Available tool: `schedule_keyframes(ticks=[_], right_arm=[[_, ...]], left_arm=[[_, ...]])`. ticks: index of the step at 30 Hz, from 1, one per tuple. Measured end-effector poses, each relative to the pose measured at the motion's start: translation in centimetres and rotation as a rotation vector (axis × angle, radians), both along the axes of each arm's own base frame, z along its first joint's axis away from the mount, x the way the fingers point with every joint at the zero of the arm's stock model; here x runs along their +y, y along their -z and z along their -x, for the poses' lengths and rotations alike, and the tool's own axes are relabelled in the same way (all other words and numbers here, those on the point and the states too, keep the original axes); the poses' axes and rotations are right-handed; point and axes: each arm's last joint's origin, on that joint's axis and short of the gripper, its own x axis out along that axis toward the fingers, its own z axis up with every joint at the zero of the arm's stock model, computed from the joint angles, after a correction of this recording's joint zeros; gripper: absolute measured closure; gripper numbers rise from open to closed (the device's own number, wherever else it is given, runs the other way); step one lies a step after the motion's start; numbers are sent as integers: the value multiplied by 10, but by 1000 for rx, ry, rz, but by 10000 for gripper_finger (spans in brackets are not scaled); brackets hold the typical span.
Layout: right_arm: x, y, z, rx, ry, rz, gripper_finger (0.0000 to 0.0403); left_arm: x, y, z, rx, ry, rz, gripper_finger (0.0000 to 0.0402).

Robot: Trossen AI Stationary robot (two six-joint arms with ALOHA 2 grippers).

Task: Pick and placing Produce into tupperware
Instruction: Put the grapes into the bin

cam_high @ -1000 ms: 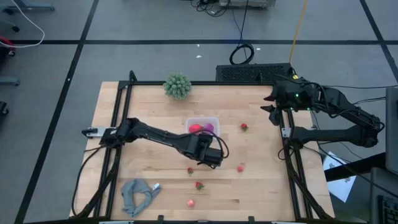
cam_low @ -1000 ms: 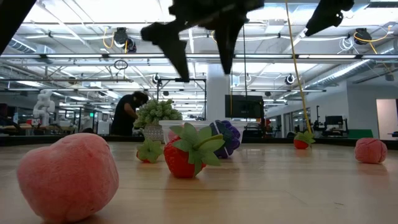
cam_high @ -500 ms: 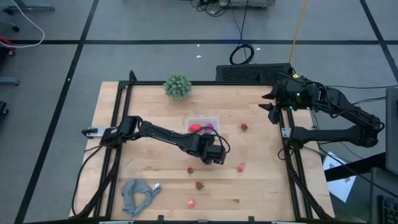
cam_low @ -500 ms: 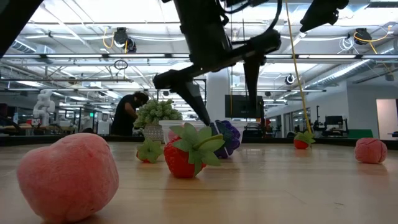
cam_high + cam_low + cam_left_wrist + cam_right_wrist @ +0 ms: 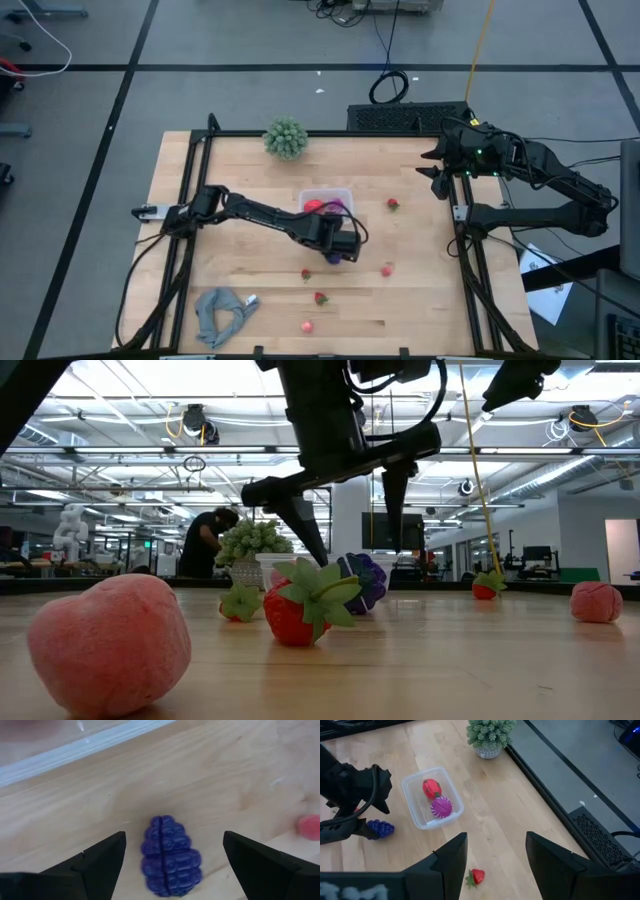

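A dark purple grape piece lies on the wooden table just in front of the tupperware. The clear tupperware holds a red piece and a magenta piece. My left gripper hangs open over the grape piece, pointing steeply down with one finger on either side of it. In the low view its fingertips stand above the grape piece, touching nothing. My right gripper waits open, raised at the table's far right.
Loose produce lies around: strawberries and pink pieces. A green bushy ball stands at the far edge, and a grey cloth lies near left. Bare wood lies right of the tupperware.
My left gripper has come down toward the purple grape piece and rolled somewhat about its own axis. Its fingers remain apart. The produce has stayed where it was.
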Motion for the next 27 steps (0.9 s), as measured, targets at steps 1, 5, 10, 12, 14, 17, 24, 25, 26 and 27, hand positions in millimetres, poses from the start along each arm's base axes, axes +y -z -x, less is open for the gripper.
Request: schedule_keyframes(ticks=[1, 5, 10, 12, 14, 17, 24, 25, 26, 27], right_arm=[[0, 0, 0, 1, -1, 1, 209], [0, 0, 0, 1, -1, 1, 209], [0, 0, 0, 1, -1, 1, 209], [0, 0, 0, 1, -1, 1, 209], [0, 0, 0, 1, -1, 1, 209], [0, 0, 0, 1, -1, 1, 209], [0, 0, 0, 1, -1, 1, 209], [0, 0, 0, 1, -1, 1, 209], [0, 0, -1, 2, -2, 0, 209], [0, 0, -1, 2, -2, 0, 209]], left_arm=[[0, 0, 1, 15, 0, -3, 62], [1, 4, 4, 56, -10, -19, 62], [1, 4, 3, 47, -8, -25, 62], [1, 4, 3, 47, -7, -25, 62], [0, 4, 3, 47, -6, -25, 62], [-1, 10, 2, 53, -5, -24, 62], [-4, 32, -5, 70, 17, 23, 62], [-4, 34, -6, 70, 22, 20, 62], [-4, 34, -6, 70, 25, 22, 62], [-4, 34, -7, 60, 30, 22, 62]])
